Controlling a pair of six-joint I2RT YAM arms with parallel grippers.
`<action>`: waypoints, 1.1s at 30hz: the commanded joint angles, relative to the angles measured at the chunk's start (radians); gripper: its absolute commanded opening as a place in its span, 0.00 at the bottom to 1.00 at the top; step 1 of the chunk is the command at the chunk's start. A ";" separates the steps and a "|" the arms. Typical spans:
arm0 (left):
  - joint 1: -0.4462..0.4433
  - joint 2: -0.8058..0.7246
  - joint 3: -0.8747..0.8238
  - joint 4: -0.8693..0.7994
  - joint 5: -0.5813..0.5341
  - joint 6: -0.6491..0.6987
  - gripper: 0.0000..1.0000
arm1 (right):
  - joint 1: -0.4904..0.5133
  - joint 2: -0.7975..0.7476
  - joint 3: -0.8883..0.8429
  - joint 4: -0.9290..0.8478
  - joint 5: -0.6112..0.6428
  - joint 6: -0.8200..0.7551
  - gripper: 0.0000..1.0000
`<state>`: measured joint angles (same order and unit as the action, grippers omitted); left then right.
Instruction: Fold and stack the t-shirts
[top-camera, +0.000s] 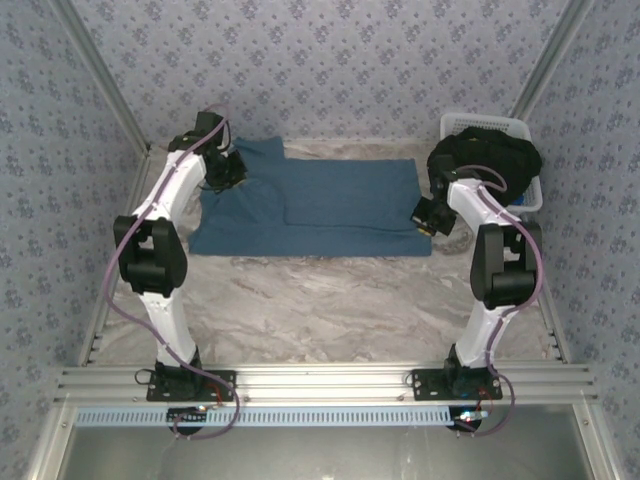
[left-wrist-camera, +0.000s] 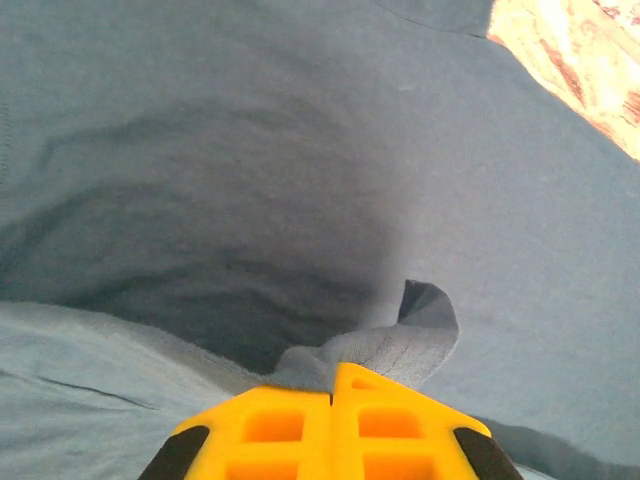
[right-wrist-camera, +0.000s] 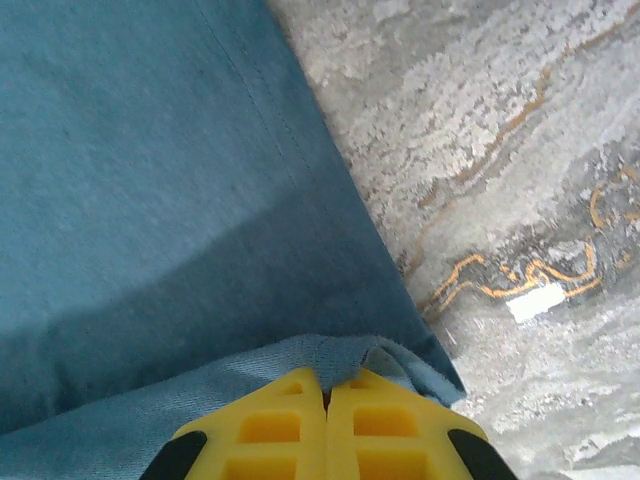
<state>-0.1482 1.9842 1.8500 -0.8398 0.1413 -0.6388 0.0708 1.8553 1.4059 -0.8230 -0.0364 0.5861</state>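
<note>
A teal-blue t-shirt (top-camera: 320, 205) lies spread across the far half of the marble table. My left gripper (top-camera: 228, 172) is at its left end, shut on a pinched fold of the teal cloth (left-wrist-camera: 400, 340). My right gripper (top-camera: 428, 218) is at its near right corner, shut on the hem (right-wrist-camera: 380, 355) of the same shirt. Black t-shirts (top-camera: 488, 158) are heaped in the white basket (top-camera: 531, 195) at the back right. In both wrist views the yellow fingers (left-wrist-camera: 300, 425) (right-wrist-camera: 270, 425) meet with cloth squeezed between their tips.
The basket stands against the right wall, just behind my right arm. Bare marble tabletop (top-camera: 320, 305) stretches between the shirt and the arm bases. Patterned walls close in the left, back and right sides.
</note>
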 joint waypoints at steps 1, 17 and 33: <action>0.016 0.005 0.029 -0.019 -0.024 0.010 0.00 | 0.003 0.029 0.046 -0.033 0.025 0.011 0.00; 0.028 0.103 0.146 -0.021 -0.007 0.019 0.00 | 0.006 0.143 0.167 -0.054 0.052 0.016 0.00; 0.062 -0.059 -0.033 -0.029 -0.030 -0.035 0.47 | 0.018 -0.089 0.001 0.039 0.046 -0.020 0.43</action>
<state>-0.1108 2.0418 1.9476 -0.8516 0.1085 -0.6418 0.0734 1.8763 1.4879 -0.7918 0.0093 0.5591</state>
